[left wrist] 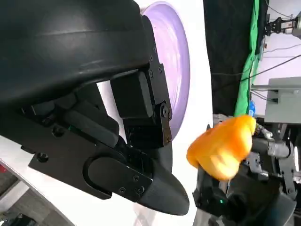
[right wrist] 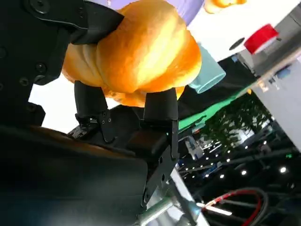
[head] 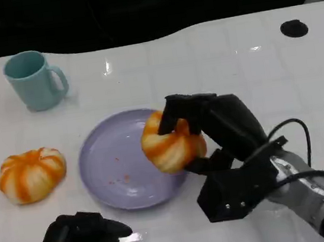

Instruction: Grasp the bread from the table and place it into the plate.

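My right hand (head: pixel 214 129) grips an orange-and-cream bread roll (head: pixel 170 145) and holds it over the right rim of the lavender plate (head: pixel 117 163). In the right wrist view the roll (right wrist: pixel 136 54) sits between the black fingers (right wrist: pixel 157 103). The left wrist view shows the same roll (left wrist: pixel 221 146) held above the table beside the plate (left wrist: pixel 176 61). A second striped roll (head: pixel 31 174) lies on the table left of the plate. My left hand (head: pixel 85 238) rests low at the front edge with its fingers curled in, nothing in it.
A teal mug (head: pixel 34 80) stands at the back left. A small black round disc (head: pixel 294 28) lies at the back right. The white table ends in a dark edge at the back. Orange crumbs dot the plate.
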You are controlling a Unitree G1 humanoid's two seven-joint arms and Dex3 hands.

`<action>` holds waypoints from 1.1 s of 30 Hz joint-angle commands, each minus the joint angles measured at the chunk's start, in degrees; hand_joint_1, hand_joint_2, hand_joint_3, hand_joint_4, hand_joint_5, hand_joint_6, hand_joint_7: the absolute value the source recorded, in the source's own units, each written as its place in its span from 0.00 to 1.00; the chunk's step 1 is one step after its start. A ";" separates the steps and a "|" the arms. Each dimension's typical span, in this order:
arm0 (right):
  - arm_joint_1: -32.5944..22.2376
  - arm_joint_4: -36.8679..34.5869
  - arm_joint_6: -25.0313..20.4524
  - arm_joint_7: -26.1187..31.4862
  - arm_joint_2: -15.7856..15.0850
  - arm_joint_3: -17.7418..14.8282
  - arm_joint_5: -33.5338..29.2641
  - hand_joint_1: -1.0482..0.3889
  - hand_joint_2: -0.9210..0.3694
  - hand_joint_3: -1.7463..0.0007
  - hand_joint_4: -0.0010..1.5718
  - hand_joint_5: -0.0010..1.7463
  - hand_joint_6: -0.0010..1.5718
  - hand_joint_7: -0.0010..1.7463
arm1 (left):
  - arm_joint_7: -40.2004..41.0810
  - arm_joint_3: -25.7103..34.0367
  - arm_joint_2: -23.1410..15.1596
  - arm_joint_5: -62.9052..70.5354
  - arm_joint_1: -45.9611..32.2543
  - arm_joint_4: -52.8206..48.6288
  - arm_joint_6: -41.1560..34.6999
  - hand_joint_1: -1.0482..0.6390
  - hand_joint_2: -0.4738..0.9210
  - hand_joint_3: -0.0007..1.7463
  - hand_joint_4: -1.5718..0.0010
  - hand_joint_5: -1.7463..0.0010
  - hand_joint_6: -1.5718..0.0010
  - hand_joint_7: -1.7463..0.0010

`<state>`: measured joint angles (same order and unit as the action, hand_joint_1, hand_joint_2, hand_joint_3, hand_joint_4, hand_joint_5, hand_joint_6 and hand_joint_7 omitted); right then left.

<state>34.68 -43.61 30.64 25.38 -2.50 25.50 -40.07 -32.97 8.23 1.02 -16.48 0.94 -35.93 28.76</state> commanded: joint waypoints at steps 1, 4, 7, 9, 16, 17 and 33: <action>5.66 -6.54 -1.23 4.93 1.01 2.55 -3.69 0.64 0.48 0.21 0.61 1.00 0.51 0.92 | 0.78 0.00 -0.46 0.56 0.16 -1.06 0.81 0.00 0.95 0.00 0.04 0.65 0.00 0.90; 8.66 -11.43 -1.62 7.32 2.16 4.09 -5.06 0.63 0.47 0.23 0.61 1.00 0.52 0.92 | 1.40 -0.21 -0.31 0.92 0.15 -1.02 0.80 0.00 0.95 0.00 0.04 0.65 0.00 0.89; 10.72 -14.74 -2.04 8.24 2.82 5.49 -5.76 0.62 0.45 0.28 0.60 1.00 0.50 0.95 | 1.38 -0.34 -0.22 0.89 0.23 -1.17 1.19 0.00 0.95 0.00 0.03 0.65 0.00 0.89; 11.55 -16.25 -2.06 7.67 3.14 5.88 -5.54 0.62 0.42 0.31 0.59 1.00 0.49 0.95 | 1.46 -0.34 -0.18 0.87 0.32 -1.32 1.32 0.00 0.95 0.00 0.03 0.65 0.00 0.89; 12.54 -17.68 -0.01 -0.92 3.27 5.29 -1.60 0.59 0.24 0.62 0.50 0.69 0.58 0.24 | 1.57 -0.33 -0.14 0.61 0.33 -1.12 0.71 0.00 0.94 0.00 0.03 0.66 0.00 0.88; 12.72 -17.43 0.40 -3.19 2.89 5.59 -1.38 0.56 0.19 0.70 0.46 0.54 0.55 0.15 | 1.58 -0.36 -0.14 0.64 0.33 -1.10 0.67 0.00 0.94 0.00 0.03 0.66 0.00 0.88; 10.84 -9.94 -0.58 -14.80 0.25 6.93 -1.17 0.34 0.00 0.88 0.16 0.08 0.22 0.00 | 1.74 -0.26 -0.16 1.17 0.72 -2.18 1.85 0.00 0.95 0.00 0.03 0.67 0.00 0.88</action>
<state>46.35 -55.03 30.64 11.10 -1.15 32.38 -41.57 -31.81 7.71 1.35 -15.32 1.75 -37.62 30.23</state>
